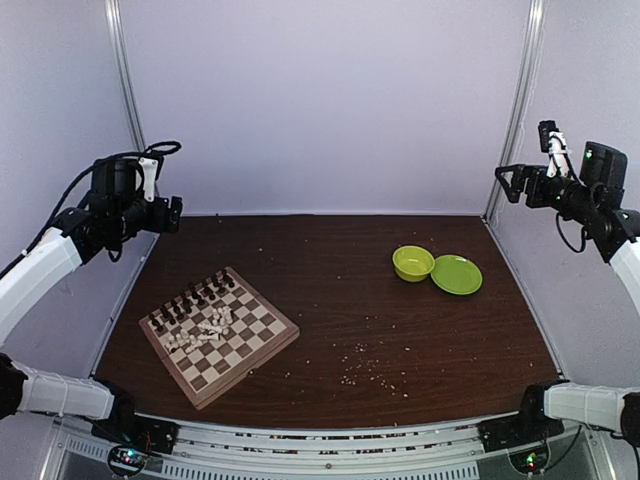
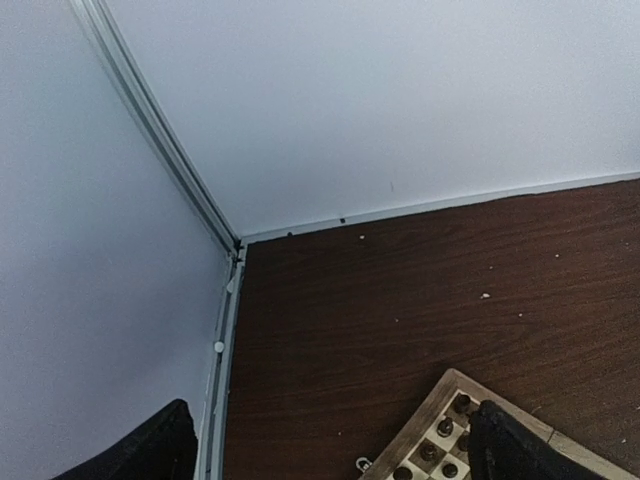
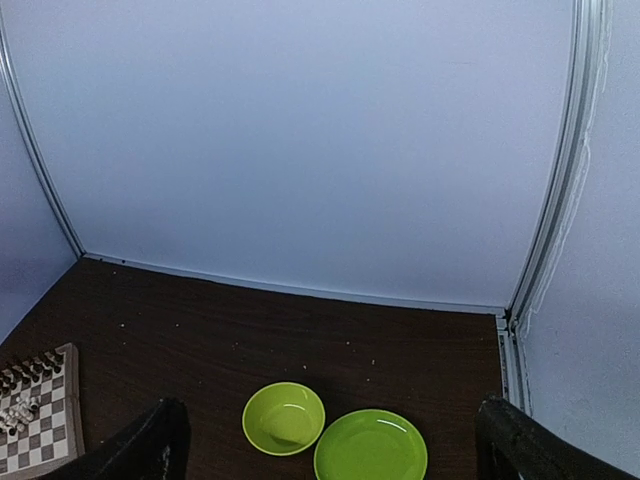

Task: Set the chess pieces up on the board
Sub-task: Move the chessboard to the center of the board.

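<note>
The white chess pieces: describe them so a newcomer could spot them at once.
On the dark table, look left to the checkered board, lying at an angle. The white pieces sit bunched near its middle, unlike the dark pieces lined up in rows along its far edge.

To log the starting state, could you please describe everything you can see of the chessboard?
The chessboard is a square wooden board, dark-brown and cream checks inside a light border, lying flat and turned cornerwise on the left of the table. Dark pieces stand in rows along its far-left edge; white pieces lie heaped near its middle.
</note>
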{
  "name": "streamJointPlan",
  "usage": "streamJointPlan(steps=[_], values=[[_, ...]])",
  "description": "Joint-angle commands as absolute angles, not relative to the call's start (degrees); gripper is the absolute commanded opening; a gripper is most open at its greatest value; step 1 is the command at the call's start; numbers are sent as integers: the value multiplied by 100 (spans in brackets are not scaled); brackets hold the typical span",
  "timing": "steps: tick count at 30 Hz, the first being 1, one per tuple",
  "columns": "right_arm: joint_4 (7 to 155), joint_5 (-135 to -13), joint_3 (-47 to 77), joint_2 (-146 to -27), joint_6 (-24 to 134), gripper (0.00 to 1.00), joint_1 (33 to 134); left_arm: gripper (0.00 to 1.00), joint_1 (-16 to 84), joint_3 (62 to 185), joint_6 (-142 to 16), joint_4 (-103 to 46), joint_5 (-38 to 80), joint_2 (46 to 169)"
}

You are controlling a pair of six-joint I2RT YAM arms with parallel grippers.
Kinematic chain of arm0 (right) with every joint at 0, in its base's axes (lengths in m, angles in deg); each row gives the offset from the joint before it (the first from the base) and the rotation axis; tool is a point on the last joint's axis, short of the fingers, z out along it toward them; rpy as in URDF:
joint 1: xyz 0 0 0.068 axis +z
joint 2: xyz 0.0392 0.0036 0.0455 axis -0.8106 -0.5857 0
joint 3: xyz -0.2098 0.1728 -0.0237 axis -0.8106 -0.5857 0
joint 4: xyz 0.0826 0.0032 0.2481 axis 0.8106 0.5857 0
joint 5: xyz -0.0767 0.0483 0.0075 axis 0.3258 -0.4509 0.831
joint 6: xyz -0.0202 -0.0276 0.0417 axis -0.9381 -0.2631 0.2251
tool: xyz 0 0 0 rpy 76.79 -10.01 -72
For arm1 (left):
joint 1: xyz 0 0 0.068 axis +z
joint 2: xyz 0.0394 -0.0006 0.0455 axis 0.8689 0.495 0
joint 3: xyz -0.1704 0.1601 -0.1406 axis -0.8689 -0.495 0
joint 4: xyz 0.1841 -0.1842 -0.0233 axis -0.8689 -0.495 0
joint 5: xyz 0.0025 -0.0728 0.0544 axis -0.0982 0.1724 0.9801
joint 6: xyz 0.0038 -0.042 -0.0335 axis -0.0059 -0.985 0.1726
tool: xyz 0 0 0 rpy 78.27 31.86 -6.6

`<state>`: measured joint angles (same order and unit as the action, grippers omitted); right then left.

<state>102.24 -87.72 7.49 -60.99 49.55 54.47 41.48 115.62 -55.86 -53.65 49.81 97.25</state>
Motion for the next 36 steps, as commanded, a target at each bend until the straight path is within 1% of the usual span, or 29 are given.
streamJointPlan(steps=[1, 4, 10, 15, 18, 21, 23, 27, 29, 30, 32, 36], values=[[10269, -8740, 409, -6145, 4949, 99, 5572, 97, 4444, 11440, -5885, -5245, 5125, 9683], [10391, -8855, 243, -6226, 4831, 99, 5639, 97, 4619, 11506, -6037, -5476, 5101, 9805], [10783, -9133, 148, -6437, 4340, 98, 5830, 94, 5036, 11571, -6312, -5748, 4957, 9840], [11039, -9449, 185, -6721, 3903, 91, 6233, 92, 5668, 11781, -6463, -6157, 4712, 9983], [11062, -9486, 199, -6964, 3736, 84, 6711, 79, 6129, 12039, -6480, -6534, 4321, 10374], [10927, -9538, 145, -7234, 3663, 76, 7269, 67, 6461, 12446, -6561, -7057, 4049, 11028], [10825, -9566, 80, -7461, 3590, 71, 7668, 56, 6649, 12678, -6556, -7261, 3768, 11438], [10440, -9663, -122, -7998, 3703, 57, 8446, 20, 6888, 12915, -6545, -7436, 3535, 12139], [10211, -9693, -207, -8300, 3789, 50, 8817, 7, 6992, 12969, -6554, -7500, 3324, 12469], [10117, -9700, -228, -8457, 3813, 46, 9015, 3, 7030, 12989, -6564, -7519, 3209, 12648], [9919, -9698, -276, -8800, 3851, 38, 9413, 1, 7080, 13038, -6547, -7593, 3079, 12993], [9458, -9655, -309, -9559, 3839, 22, 10162, 0, 7107, 13094, -6460, -7748, 2802, 13709]])
